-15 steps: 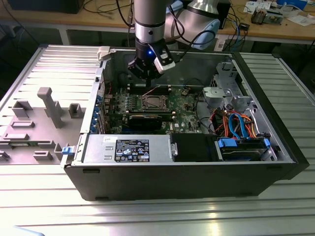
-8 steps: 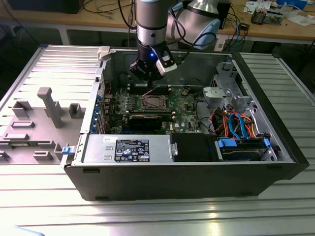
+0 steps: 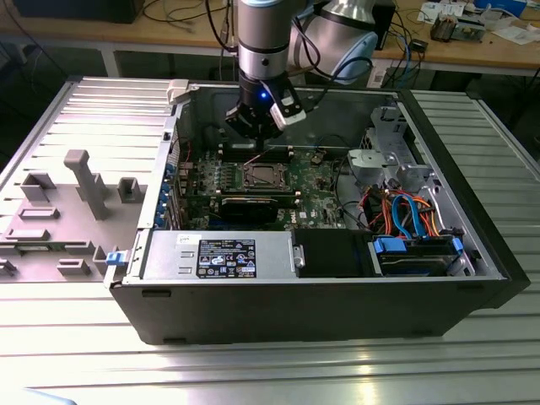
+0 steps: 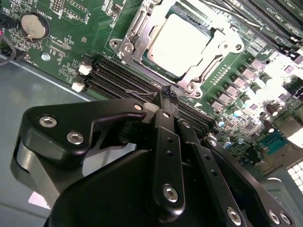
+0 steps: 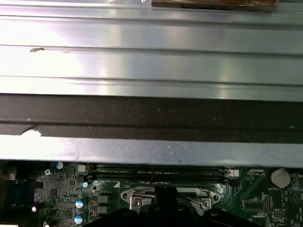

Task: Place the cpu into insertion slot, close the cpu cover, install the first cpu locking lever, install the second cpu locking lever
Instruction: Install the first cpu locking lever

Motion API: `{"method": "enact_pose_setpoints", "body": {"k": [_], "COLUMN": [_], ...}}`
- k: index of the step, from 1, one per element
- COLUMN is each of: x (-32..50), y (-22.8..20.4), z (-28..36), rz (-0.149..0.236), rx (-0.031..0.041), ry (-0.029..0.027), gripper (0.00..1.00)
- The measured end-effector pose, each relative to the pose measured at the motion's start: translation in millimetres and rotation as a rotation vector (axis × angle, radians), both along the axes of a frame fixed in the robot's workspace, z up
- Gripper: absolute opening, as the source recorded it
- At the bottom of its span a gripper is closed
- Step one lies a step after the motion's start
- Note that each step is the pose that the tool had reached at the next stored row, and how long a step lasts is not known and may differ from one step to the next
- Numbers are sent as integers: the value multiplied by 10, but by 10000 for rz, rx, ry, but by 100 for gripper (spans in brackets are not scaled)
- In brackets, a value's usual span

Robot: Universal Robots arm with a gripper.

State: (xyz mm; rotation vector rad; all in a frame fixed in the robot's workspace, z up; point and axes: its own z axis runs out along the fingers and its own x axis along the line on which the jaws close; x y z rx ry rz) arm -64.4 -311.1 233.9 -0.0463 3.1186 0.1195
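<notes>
The black pincer (image 4: 166, 97) hangs low inside an open computer case (image 3: 278, 291), its fingertips drawn close together near what looks like a thin wire lever (image 4: 142, 93) at one edge of the processor socket. Whether it truly grips that wire cannot be told for sure; the fingers stand closed together.

Just past the fingertips, in the second wrist view, the cpu (image 4: 179, 43) lies flat in the insertion slot (image 4: 142, 28), its silvery top bright under the light. The cpu cover (image 4: 215, 47), a dull metal frame with a window cut in it, appears folded down around the chip. In the exterior view the socket sits near the middle of the green motherboard (image 3: 316, 181), directly under the arm's wrist.

Long black memory slots (image 4: 118, 78) run alongside the socket, right beside the fingertips. A round coin battery (image 4: 34, 26) sits farther off on the board.

The case lies on its side on a ribbed metal desk (image 3: 253, 375), toward the desk's middle.

As a judgement: the lever is springy steel wire, stiff yet slippery, best taken near its free bent end. The chip is light and rigid, but the socket's contacts beneath it are likely fragile, so any sideways force is a risk.
</notes>
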Motion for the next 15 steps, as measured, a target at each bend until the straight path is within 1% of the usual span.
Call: {"method": "enact_pose_setpoints", "body": {"k": [6,8,15], "x": [19,38,99], "y": [48,62,64], "z": [-27,-36,-71], "rz": [1,2,-2], "rx": [0,-1,0], "ry": [0,0,0], "gripper": [11,11,11]}}
